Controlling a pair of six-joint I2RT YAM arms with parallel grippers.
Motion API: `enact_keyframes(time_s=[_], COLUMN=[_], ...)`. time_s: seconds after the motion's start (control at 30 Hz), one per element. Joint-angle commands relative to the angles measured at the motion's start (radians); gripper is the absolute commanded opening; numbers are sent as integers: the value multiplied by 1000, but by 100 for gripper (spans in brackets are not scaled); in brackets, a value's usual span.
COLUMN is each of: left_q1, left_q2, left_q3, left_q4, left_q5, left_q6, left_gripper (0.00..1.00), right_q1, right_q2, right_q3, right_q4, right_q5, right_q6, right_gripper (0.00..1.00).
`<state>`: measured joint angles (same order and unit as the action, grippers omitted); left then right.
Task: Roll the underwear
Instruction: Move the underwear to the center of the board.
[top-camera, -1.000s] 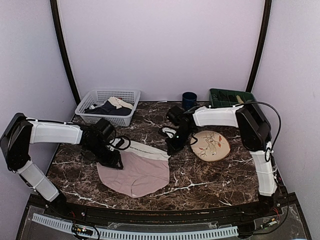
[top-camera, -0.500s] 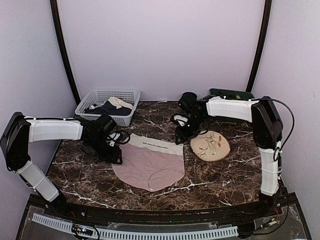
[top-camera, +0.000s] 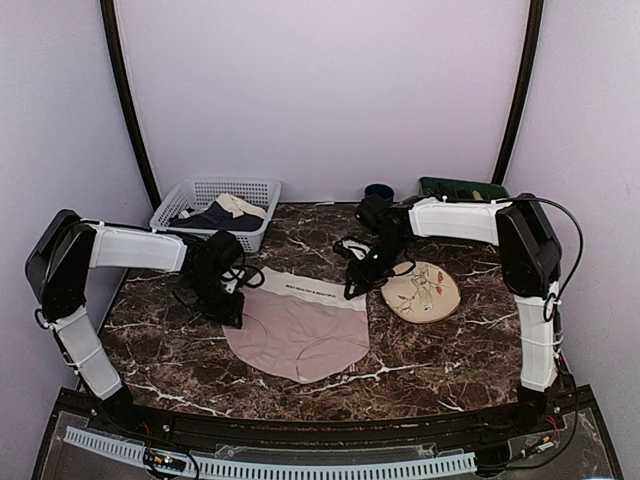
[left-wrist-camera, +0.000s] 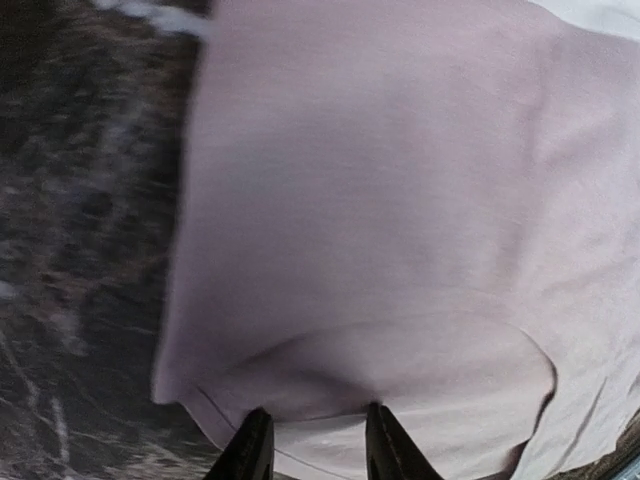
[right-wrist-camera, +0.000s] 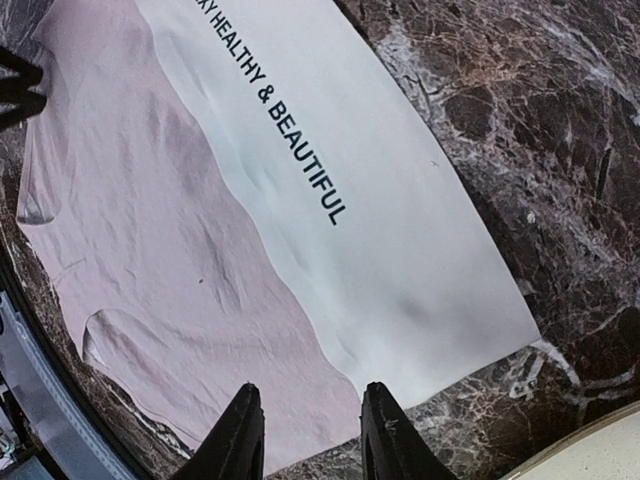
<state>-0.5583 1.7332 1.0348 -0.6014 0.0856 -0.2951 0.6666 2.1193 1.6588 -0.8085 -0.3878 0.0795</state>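
The underwear (top-camera: 300, 330) lies spread flat on the marble table, dusty pink with a wide cream waistband (top-camera: 312, 290) along its far edge. My left gripper (top-camera: 233, 315) sits at its left edge. In the left wrist view the left gripper (left-wrist-camera: 318, 448) stands open, low over the pink fabric (left-wrist-camera: 380, 200), with a fold line running between the tips. My right gripper (top-camera: 352, 288) hovers at the waistband's right end. The right wrist view shows the right gripper (right-wrist-camera: 312, 435) open above the underwear (right-wrist-camera: 150, 230) near the lettered waistband (right-wrist-camera: 350, 200), holding nothing.
A white basket (top-camera: 200, 192) with a dark navy garment and a beige cloth stands at the back left. A round patterned plate (top-camera: 422, 290) lies just right of the underwear. A dark blue cup (top-camera: 378, 190) and a green crate (top-camera: 455, 188) stand at the back.
The underwear has been pulled to the right and laid out flat. Both grippers have let go of it. The right gripper has risen a little at the waistband's end.
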Motion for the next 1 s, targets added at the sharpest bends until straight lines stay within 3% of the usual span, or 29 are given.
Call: enact_keyframes(time_s=[0.0,0.13,0.23,0.33,0.67,0.83,0.97], left_q1=[150,233,231,219,214,208,194], left_q2=[56,148,101,7,-277,-326,-335], left_q3=[65,272,333,300,48,11,-3], left_q4=[-83,-114,-91,-73,-19,-36,-37], left_q5=[-133,-162,-66,14,144,151,158], left_q6=[66,108,149,149,23,13,14], left_gripper=[34,41,50,57,63,64,64], right_q1=[-18,-15,-1,17,79,79,82], right_q2=[-82,-65,-32,-2,174,157,59], right_q3=[-37,-38,-18,12,143,12,-207], right_q4=[31,60,71,84,79,93,130], right_q5=[-55,-107,-126,-137,-119,-73,-50], right_q6=[20,30,28,26,2,-17,2], right_gripper=[33,31,28,25,18,14,9])
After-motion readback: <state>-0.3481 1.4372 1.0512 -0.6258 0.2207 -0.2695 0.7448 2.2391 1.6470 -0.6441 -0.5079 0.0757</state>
